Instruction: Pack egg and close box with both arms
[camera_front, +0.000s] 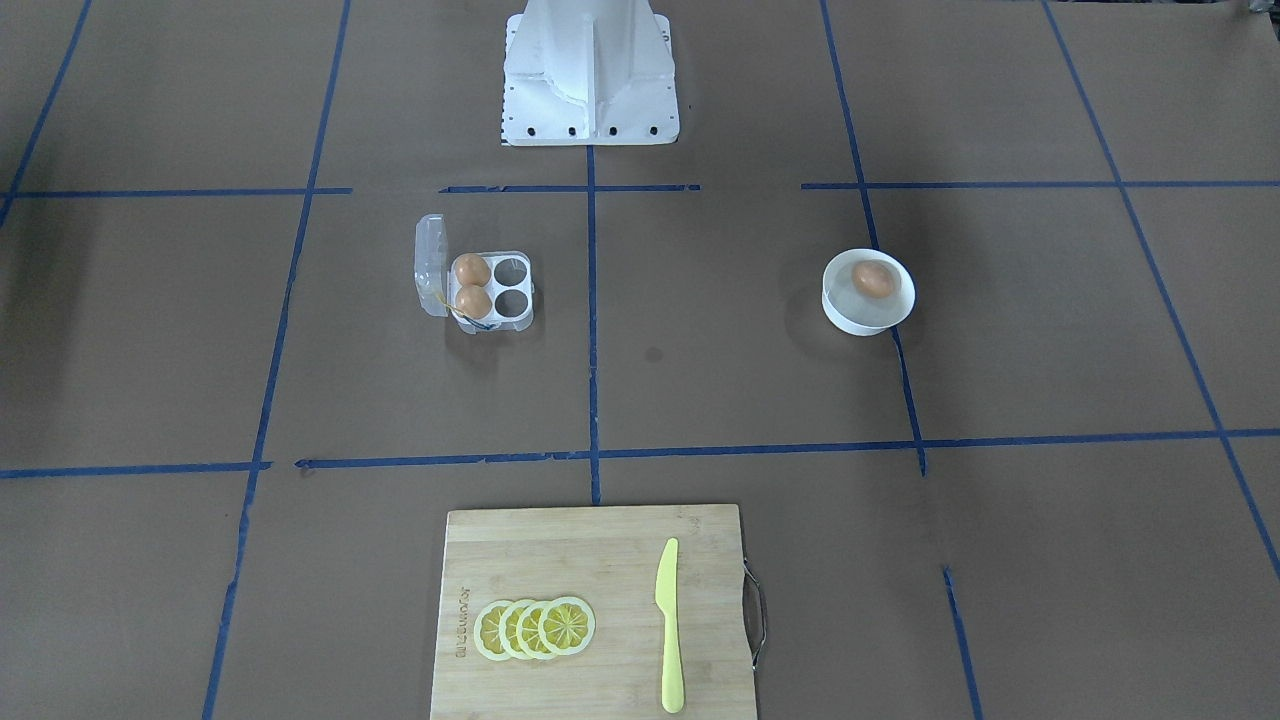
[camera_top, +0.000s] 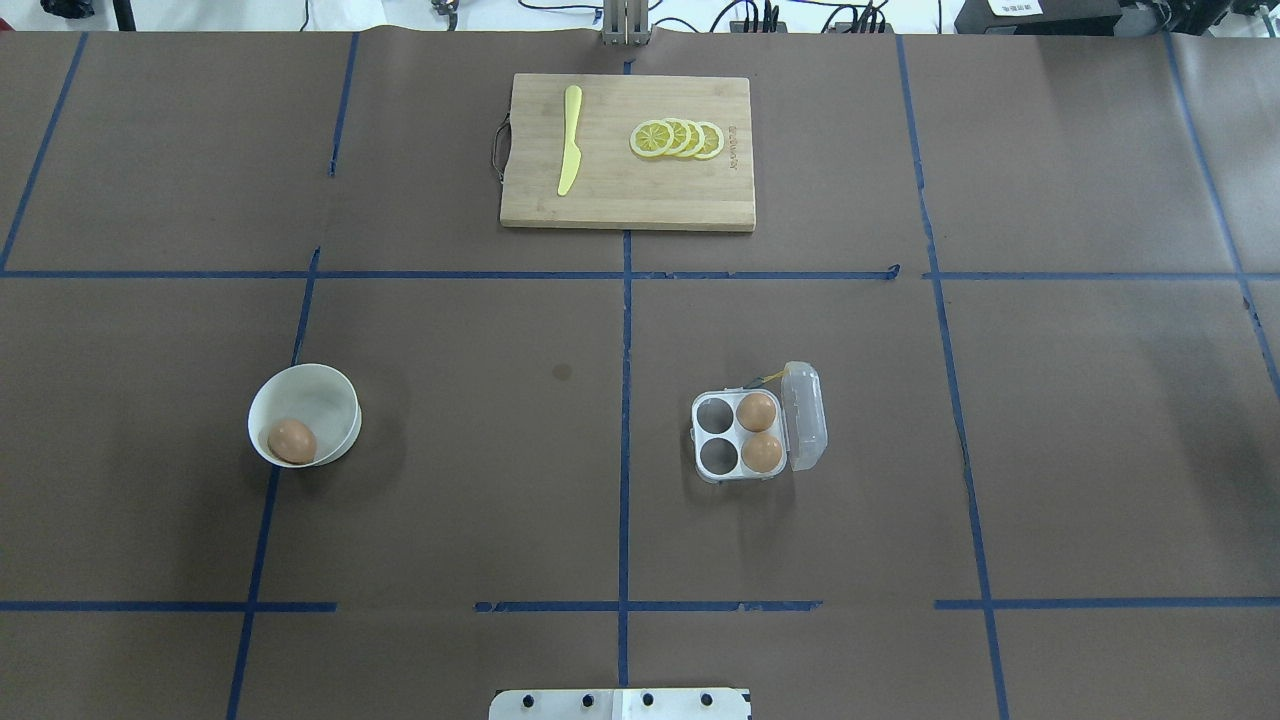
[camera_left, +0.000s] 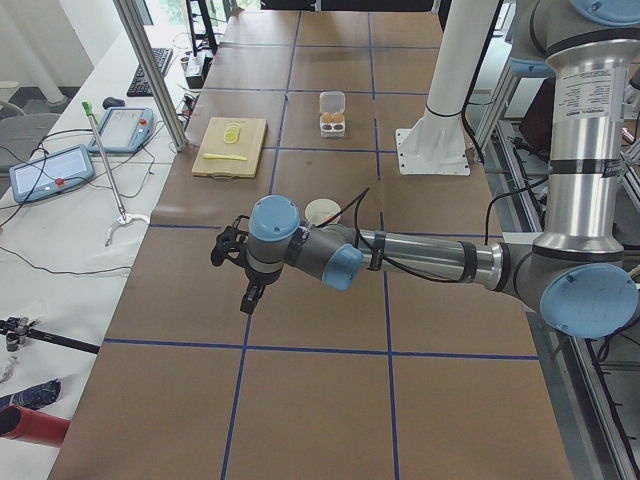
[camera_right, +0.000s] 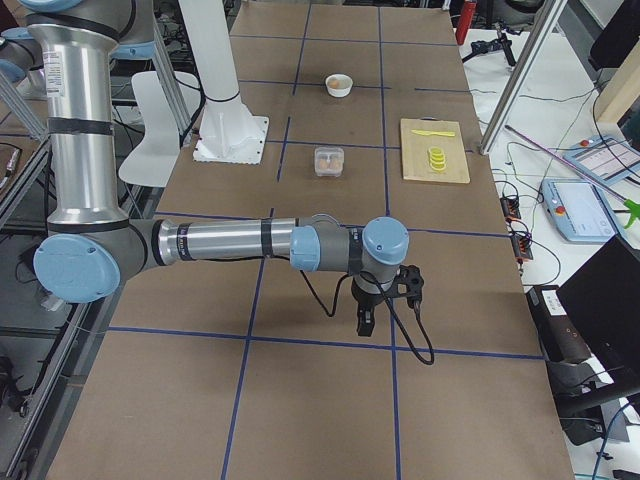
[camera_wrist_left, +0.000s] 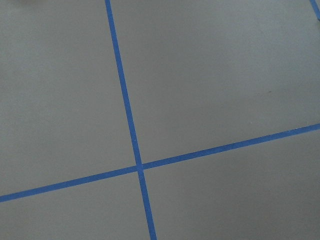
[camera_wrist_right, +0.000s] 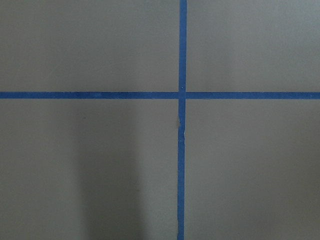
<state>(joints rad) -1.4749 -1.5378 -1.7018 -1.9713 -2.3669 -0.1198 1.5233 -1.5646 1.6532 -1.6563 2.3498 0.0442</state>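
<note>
One egg (camera_top: 292, 441) lies in a white bowl (camera_top: 330, 395) on the robot's left side; it also shows in the front-facing view (camera_front: 874, 279). The clear box (camera_top: 716, 470) stands right of centre with its lid (camera_top: 805, 415) open. Two eggs (camera_top: 757, 411) fill its right-hand cups, and the two left cups are bare. The box also shows in the front-facing view (camera_front: 512, 318). My left gripper (camera_left: 250, 296) hangs over bare table far from the bowl. My right gripper (camera_right: 365, 320) hangs over bare table far from the box. I cannot tell if either is open or shut.
A wooden cutting board (camera_top: 640, 195) at the far middle carries a yellow knife (camera_top: 569, 140) and lemon slices (camera_top: 678, 138). The white pedestal (camera_front: 590, 75) stands at the robot's side. Both wrist views show only brown table and blue tape lines.
</note>
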